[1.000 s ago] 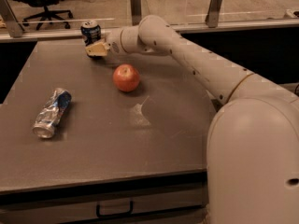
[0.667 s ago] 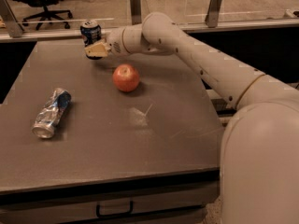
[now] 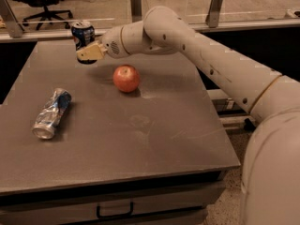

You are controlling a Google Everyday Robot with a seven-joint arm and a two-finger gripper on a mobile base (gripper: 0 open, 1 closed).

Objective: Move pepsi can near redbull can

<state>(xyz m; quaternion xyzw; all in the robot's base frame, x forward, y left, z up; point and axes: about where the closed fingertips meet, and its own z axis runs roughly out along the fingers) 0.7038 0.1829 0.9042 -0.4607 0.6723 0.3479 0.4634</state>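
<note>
In the camera view, the arm is reaching from the right across the far part of the tabletop. The tool is sitting at the far left corner, right against the lower half of the pepsi can. That can is standing upright, its silver top showing above the tool and its base showing below it. The tool is standing closed, but whether it is gripping the can at all, I cannot tell. The redbull can is lying crumpled on its side near the left edge, well apart from the pepsi can and nearer the front. An apple is resting well right of the line between the two cans.

The step in hand is looking like securing and carrying. Doing it well is meaning a square hold on the can's body, a lift just clear of the surface, and a path left of the apple. The can should land upright beside the redbull can without nudging it, since it would likely roll.
</note>
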